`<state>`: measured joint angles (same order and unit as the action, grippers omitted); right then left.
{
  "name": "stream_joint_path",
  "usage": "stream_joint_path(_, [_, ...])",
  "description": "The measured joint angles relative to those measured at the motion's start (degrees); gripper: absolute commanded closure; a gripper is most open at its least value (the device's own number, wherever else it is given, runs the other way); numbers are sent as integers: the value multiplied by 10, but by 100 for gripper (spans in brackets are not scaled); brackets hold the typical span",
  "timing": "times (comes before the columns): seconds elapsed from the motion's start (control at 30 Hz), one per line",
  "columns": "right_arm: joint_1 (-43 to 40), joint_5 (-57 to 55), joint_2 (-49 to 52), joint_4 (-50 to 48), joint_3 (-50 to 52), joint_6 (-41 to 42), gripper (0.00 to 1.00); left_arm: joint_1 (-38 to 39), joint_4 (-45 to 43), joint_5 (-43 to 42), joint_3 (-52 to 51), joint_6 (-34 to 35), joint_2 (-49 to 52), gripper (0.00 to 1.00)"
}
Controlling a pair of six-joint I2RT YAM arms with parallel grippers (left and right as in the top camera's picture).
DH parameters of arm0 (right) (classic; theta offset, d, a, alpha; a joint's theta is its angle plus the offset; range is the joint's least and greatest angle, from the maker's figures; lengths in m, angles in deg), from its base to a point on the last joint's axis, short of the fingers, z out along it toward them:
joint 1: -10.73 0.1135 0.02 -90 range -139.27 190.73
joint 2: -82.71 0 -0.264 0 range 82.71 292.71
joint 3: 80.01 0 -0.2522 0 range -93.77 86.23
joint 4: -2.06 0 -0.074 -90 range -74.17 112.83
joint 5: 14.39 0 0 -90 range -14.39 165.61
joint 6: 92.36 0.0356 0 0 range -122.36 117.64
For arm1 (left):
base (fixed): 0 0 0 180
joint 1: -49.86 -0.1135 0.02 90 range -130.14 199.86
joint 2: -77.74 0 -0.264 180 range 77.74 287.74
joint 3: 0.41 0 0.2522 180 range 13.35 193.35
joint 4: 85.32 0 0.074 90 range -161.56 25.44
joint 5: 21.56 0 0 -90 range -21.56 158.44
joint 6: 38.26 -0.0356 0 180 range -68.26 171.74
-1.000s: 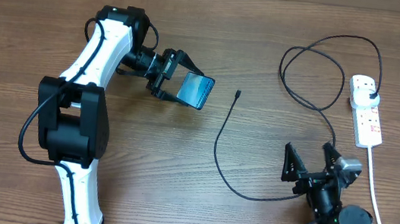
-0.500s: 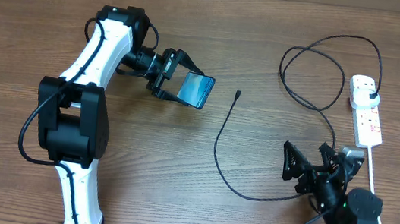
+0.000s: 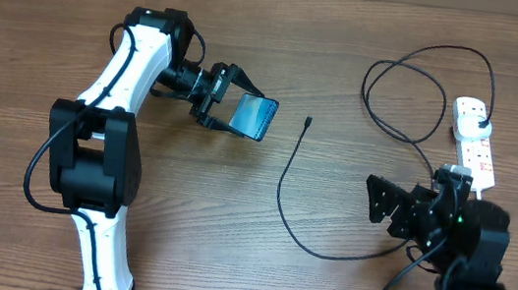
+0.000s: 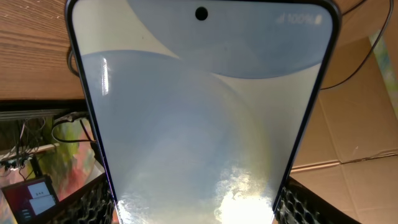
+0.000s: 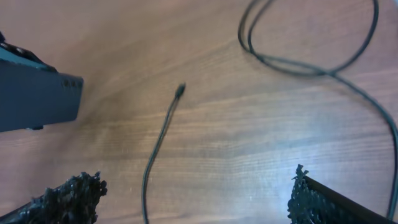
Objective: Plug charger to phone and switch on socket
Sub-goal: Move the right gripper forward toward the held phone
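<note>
My left gripper (image 3: 228, 102) is shut on the phone (image 3: 254, 117) and holds it tilted above the table at left centre. In the left wrist view the phone's pale blue screen (image 4: 199, 106) fills the frame between my fingers (image 4: 199, 214). The charger's thin black cable (image 3: 283, 183) lies on the table, its connector tip (image 3: 308, 122) just right of the phone. Its black plug (image 3: 481, 121) sits in the white socket strip (image 3: 475, 157) at the far right. My right gripper (image 3: 398, 207) is open and empty, over the cable. The right wrist view shows the tip (image 5: 180, 90), the phone's edge (image 5: 37, 99) and my open fingers (image 5: 196, 199).
The cable loops (image 3: 415, 85) lie between the tip and the strip. The strip's thick white cord (image 3: 485, 242) runs toward the front edge beside my right arm. Cardboard shows in the left wrist view (image 4: 360, 118).
My right arm has turned almost in place, gripper still open. The left arm and phone have not moved.
</note>
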<state>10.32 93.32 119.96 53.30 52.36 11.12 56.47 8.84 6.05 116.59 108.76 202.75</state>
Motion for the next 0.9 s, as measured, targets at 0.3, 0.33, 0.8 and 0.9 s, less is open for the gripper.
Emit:
stream_joint_path(0.3, [0,37,97,113,-116,1,0,0,0,0,0,1,0,32])
stream_joint_path(0.33, [0,45,104,119,-126,0,0,0,0,0,0,1,0,32])
stream_joint_path(0.8, [0,172,204,93,-158,47,0,0,3,-52,0,1,0,32])
stream_joint_path(0.9, [0,177,225,83,-158,86,0,0,4,-65,0,1,0,34])
